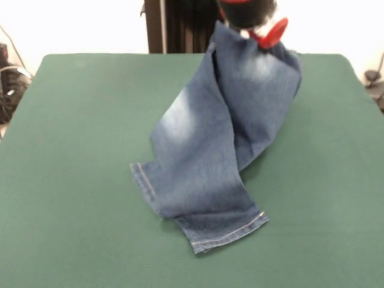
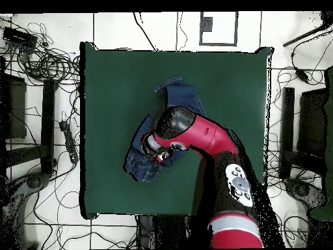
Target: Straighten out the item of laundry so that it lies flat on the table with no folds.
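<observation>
The item of laundry (image 1: 210, 150), small blue denim jeans with faded patches, hangs from my gripper (image 1: 252, 27) at the far middle of the green table (image 1: 72, 150). Its upper end is lifted off the cloth. The legs drape down, twisted and overlapping, and the two hems rest on the table toward the front. My gripper is shut on the jeans' upper end, with its tips hidden in the fabric. From above, my gripper (image 2: 159, 146) and the red arm cover the middle of the jeans (image 2: 177, 94), which lie near the middle of the table (image 2: 110, 84).
My red arm (image 2: 214, 140) reaches in over the table's lower right part in the overhead view. Cables (image 2: 45, 65) and dark equipment (image 2: 306, 124) lie on the floor around the table. Wide green surface surrounds the jeans on every side.
</observation>
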Controlling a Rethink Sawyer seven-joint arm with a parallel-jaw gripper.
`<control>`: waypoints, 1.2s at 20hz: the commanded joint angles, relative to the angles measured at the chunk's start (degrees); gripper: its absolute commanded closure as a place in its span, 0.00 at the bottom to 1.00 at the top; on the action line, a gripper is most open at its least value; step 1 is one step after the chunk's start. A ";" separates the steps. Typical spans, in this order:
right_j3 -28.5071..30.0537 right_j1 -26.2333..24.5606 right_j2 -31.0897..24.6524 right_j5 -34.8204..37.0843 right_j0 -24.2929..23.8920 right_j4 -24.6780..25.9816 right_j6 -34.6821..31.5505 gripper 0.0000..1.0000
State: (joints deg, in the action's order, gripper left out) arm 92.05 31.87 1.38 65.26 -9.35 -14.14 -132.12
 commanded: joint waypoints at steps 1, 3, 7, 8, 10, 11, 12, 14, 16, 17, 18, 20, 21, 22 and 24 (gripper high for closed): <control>8.53 3.50 -3.06 7.56 2.45 -2.29 -7.79 1.00; 7.12 0.15 -2.22 3.64 2.88 -0.67 -8.47 1.00; 6.58 -5.55 -3.62 -6.45 1.30 0.36 -3.92 1.00; 7.12 -5.75 -4.36 -8.14 0.67 -0.21 -2.79 1.00; 7.89 -6.06 -5.13 -11.12 -0.06 -1.68 -2.62 1.00; 7.62 -6.06 -4.59 -12.23 0.30 -1.42 -3.66 1.00; 7.62 -6.16 -4.96 -12.90 -0.02 -1.28 -2.93 1.00; 7.73 -6.25 -6.04 -14.60 -1.06 -0.53 -0.51 0.00; 8.10 -6.18 -7.09 -15.40 -2.03 -0.27 1.90 0.00; 7.48 -6.37 -7.08 -15.51 -2.19 0.72 2.56 0.00; 7.29 -6.52 -7.45 -15.02 -2.53 0.84 2.89 0.00; 7.08 -6.69 -8.21 -14.13 -3.15 0.91 3.38 0.00; 7.15 -6.75 -8.71 -13.95 -3.52 0.84 3.65 0.00; 7.21 -6.80 -9.21 -13.78 -3.89 0.76 3.93 0.00; 6.90 -6.92 -9.10 -14.68 -3.89 0.94 2.97 0.00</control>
State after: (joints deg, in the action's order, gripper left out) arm 95.13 28.37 -0.24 53.90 -12.46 -13.66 -132.12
